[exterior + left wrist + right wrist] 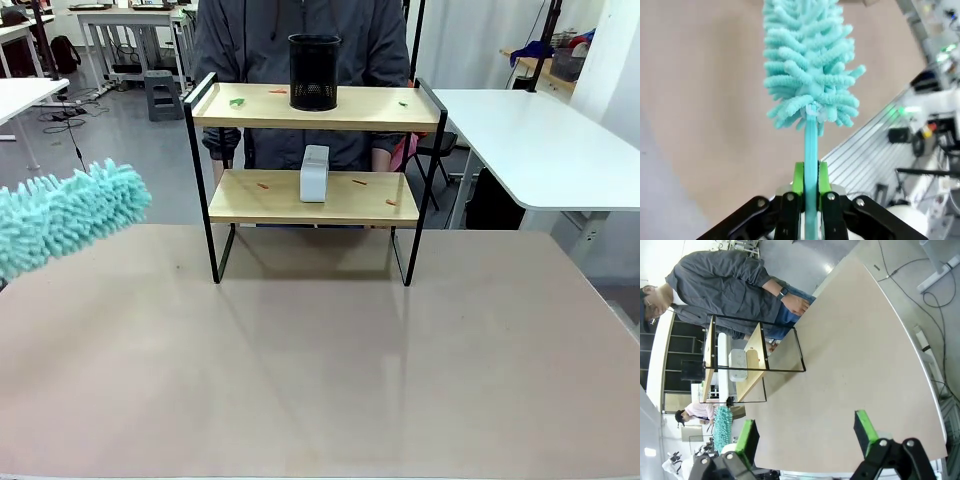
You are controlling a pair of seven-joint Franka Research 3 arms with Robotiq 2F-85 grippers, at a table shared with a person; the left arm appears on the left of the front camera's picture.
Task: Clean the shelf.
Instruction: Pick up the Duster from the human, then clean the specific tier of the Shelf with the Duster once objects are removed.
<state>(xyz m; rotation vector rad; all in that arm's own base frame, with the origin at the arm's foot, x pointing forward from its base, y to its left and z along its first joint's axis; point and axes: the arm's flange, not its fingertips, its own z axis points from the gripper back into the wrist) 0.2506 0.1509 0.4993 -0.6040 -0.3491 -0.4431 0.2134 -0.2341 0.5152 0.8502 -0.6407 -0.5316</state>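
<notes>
The robot's left hand [811,176] is clamped tight on the flat teal handle of a duster [807,60], with the 2 green pads [799,177] pressing on either side of it. The handle runs straight up out of the grip into a fat, fluffy teal head, and that's beige desk [320,360] behind it. From the front, the head pokes in at the desk's left edge with its tip toward the middle, well apart from the shelf [370,112].

Over to the right hand [806,431]: the jaws are spread wide with nothing between them, only desk surface beyond.

The shelf stands at the far side of the desk, about centre, on thin black legs. It has 2 pale wooden boards in the black frame. On the top board sits a black mesh pen cup [314,72], upright and roughly mid-board. On the lower board there's a small white box [314,173], also near the middle, almost under the cup. Little scraps [237,102] of green and orange are scattered over both boards, either side of the cup and the box.

Right behind the shelf stands a person [260,40] in a dark grey jacket, close against the desk's far edge. Off to the right is a white table [540,140].
</notes>
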